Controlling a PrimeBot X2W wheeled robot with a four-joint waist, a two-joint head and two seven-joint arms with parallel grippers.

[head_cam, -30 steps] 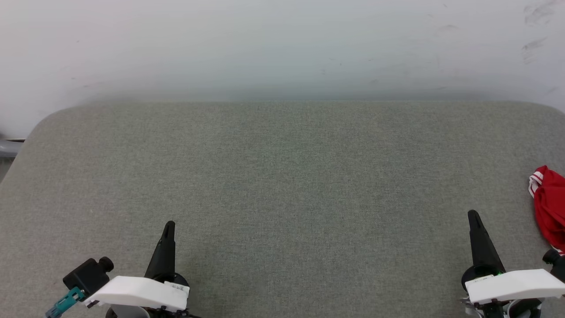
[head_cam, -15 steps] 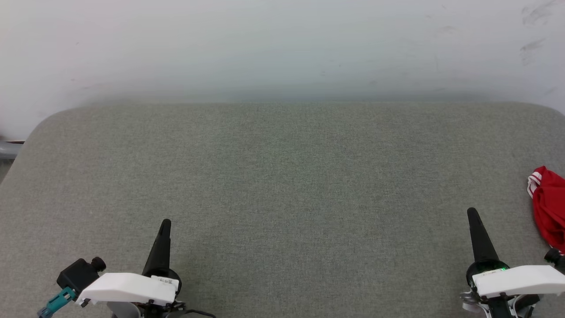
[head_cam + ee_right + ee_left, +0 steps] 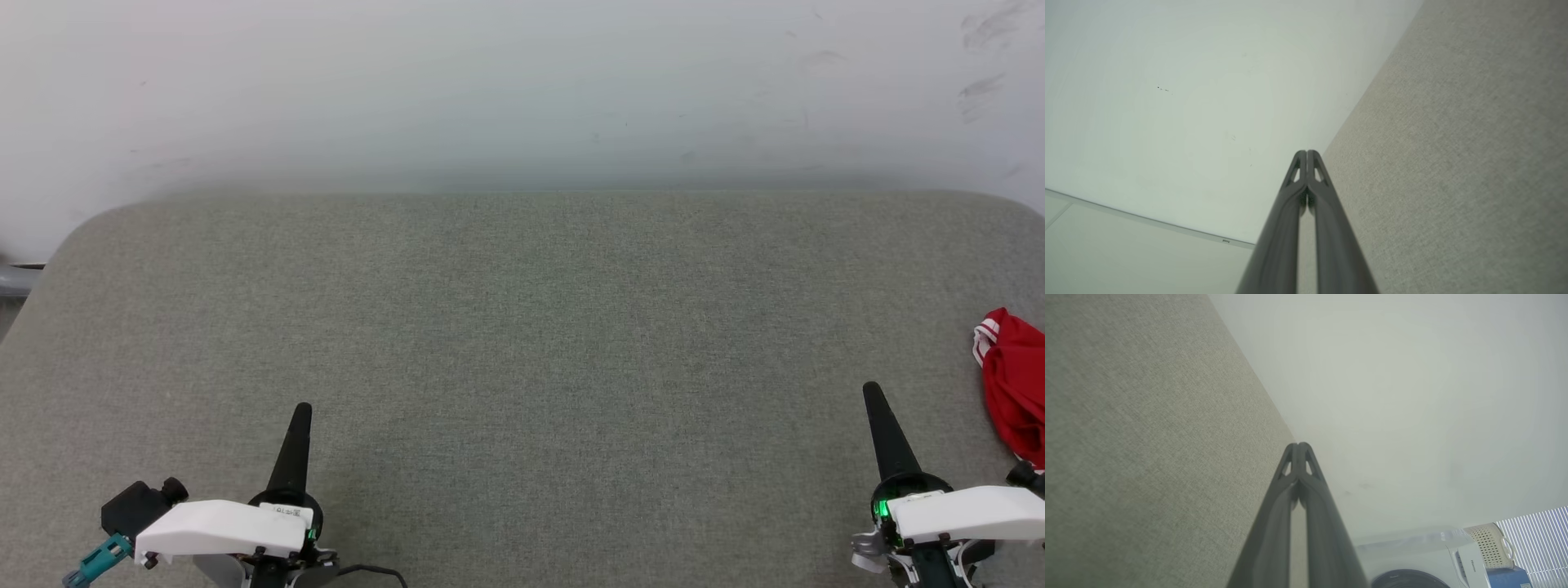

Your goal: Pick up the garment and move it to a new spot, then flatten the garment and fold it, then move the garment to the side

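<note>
Update on shirt job. Found shirt (image 3: 1015, 384) lying at 3 o'clock on the table (image 3: 522, 327), hard against the head-view edge and cut off by it. Looked bunched, with striped trim at its 12 o'clock end, but couldn't tell folded from crumpled.

Saw left gripper (image 3: 302, 408) parked at 7 o'clock and right gripper (image 3: 870, 388) at 5 o'clock, both pointing to 12, both empty. Confirmed in the wrist views: left gripper (image 3: 1299, 447) and right gripper (image 3: 1306, 153) closed tip to tip, nothing between. Placed the shirt near the right gripper, toward its 2 o'clock, and clear of any contact.

Compared against the last second:
- Logged a slight drift of the whole head view and put that down to head motion, not to the shirt moving.
- Saw both grippers nudged a little in frame, and couldn't separate that from the drift.
- Read jaws as shut throughout.
- Found no real change to the shirt.

Read for task: fitted either a shirt waiting at the side for pickup, or one already parked there after folding. Couldn't settle which, so left the next move uncalled.
</note>
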